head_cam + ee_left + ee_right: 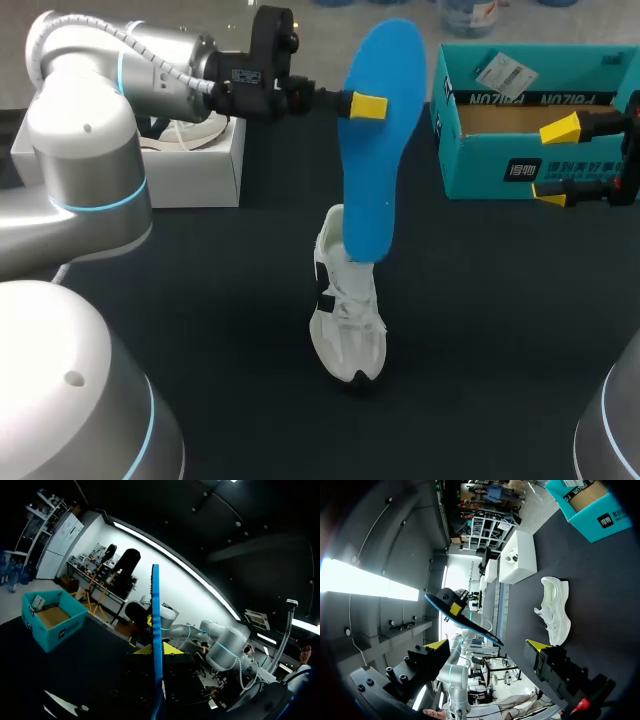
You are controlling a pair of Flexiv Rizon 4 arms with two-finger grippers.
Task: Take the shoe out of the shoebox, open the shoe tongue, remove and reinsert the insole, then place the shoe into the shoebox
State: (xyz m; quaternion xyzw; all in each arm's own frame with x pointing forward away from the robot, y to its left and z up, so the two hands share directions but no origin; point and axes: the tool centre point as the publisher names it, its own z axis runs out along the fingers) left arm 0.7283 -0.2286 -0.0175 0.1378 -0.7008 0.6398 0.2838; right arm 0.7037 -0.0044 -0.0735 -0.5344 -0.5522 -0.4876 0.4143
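1. The left gripper (370,106) is clamping the blue insole (380,160) near its upper end, one yellow fingertip pressing each face. In the left wrist view the insole (156,645) is showing edge-on, running straight up between the fingers of that gripper (157,650).
2. The insole is hanging upright in the air over the middle of the table (200,330). In the head view its lower end is overlapping the heel of the shoe (348,310). In the right wrist view the insole (465,620) is sitting well clear of the shoe (555,610).
3. The white shoe is standing on its sole on the black table, toe pointing toward the robot, out of the box.
4. The right gripper (555,165) is hovering just in front of the shoebox (500,150) with its fingers spread wide and gripping nothing. Its own view is showing the two yellow tips of the gripper (486,644) far apart.
5. The teal shoebox is sitting open at the far right of the table, brown cardboard showing inside, with a paper tag (500,70) lying against its back wall.
6. A white box (200,165) is resting at the far left, behind the left arm, holding something white.
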